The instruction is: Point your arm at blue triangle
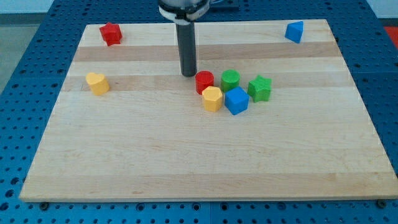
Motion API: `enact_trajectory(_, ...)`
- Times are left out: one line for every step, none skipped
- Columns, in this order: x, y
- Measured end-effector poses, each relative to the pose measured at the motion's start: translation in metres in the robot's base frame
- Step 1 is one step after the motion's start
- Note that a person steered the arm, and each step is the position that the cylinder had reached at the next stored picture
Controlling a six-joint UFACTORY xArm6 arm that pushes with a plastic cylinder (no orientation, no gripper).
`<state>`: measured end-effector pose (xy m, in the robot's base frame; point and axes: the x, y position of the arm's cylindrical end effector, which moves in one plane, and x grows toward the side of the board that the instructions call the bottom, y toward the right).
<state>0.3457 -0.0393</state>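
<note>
The blue triangle (295, 31) sits near the board's top right corner. My tip (188, 74) rests on the board at the upper middle, far to the left of the blue triangle and below it. The tip is just left of a red cylinder (204, 81), close to it or touching it. The rod rises straight up from the tip to the view's top.
A cluster lies right of the tip: a green cylinder (231, 79), a green star-like block (260, 88), a blue cube (236, 100) and a yellow hexagon-like block (212, 98). A red block (111, 33) is at top left, a yellow heart-like block (97, 83) at left. The wooden board (186, 162) lies on a blue perforated table.
</note>
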Motion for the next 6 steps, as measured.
enact_trajectory(-0.045, 0.005)
enact_trajectory(-0.081, 0.015)
enact_trajectory(-0.11, 0.032)
enact_trajectory(-0.138, 0.064)
enact_trajectory(-0.153, 0.101)
enact_trajectory(-0.153, 0.14)
